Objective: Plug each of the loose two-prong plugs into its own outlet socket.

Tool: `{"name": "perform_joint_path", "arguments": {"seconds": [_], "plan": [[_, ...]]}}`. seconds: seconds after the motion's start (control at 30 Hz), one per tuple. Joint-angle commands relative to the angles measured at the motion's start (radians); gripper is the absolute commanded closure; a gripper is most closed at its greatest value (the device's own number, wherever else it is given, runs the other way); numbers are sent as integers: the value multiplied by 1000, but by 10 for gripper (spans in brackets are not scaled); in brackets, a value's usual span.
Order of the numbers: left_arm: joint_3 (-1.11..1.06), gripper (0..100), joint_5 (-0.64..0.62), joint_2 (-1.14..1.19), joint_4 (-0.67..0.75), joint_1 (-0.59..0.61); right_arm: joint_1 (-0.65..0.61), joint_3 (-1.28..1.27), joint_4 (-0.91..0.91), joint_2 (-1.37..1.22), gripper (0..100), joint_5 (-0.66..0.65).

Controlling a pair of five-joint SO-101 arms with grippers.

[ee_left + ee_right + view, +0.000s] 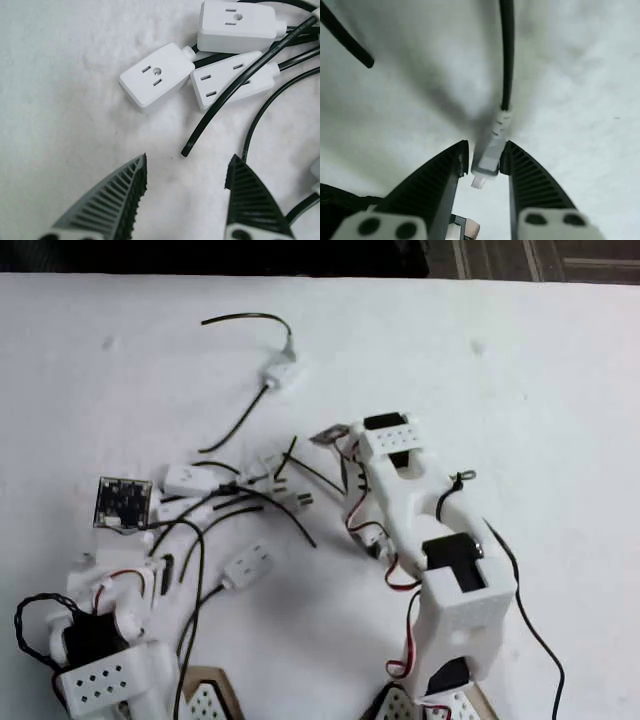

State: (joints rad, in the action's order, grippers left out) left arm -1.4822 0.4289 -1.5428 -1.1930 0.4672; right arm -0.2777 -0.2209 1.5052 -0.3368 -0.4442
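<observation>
My right gripper (486,146) is shut on a small white two-prong plug (487,159); its black cord (506,55) runs away over the white table. In the high view this gripper (328,437) sits just right of the cluster of cords. My left gripper (189,158) is open above the table with nothing between its fingers, and a loose black cord end (184,149) lies just beyond its tips. Farther off lie three white outlet sockets (157,75) (237,20). In the high view the left arm (110,640) is at the bottom left.
Another white socket (250,565) lies mid-table, and one with a curled cord (280,375) lies farther back. A small black circuit board (125,502) sits at the left. Tangled black cords (230,510) cross the middle. The table's back right part (560,420) is bare white.
</observation>
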Motion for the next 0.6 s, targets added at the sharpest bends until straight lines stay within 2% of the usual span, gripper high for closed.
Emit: {"name": "perform_joint_path", "arguments": {"seconds": [0.0, 0.07, 0.23, 0.37, 0.57], "plan": [[3, 740, 5, -8, 2, 2, 8, 34, 16, -7, 941, 0], [3, 740, 5, -8, 2, 2, 7, 34, 16, -16, 980, -2], [3, 740, 5, -8, 2, 2, 7, 69, 85, 62, 981, -34], [2, 740, 5, -8, 2, 2, 7, 91, 157, 229, 981, -121], [5, 740, 0, -8, 5, -1, 7, 87, 186, 541, 981, -121]]}}
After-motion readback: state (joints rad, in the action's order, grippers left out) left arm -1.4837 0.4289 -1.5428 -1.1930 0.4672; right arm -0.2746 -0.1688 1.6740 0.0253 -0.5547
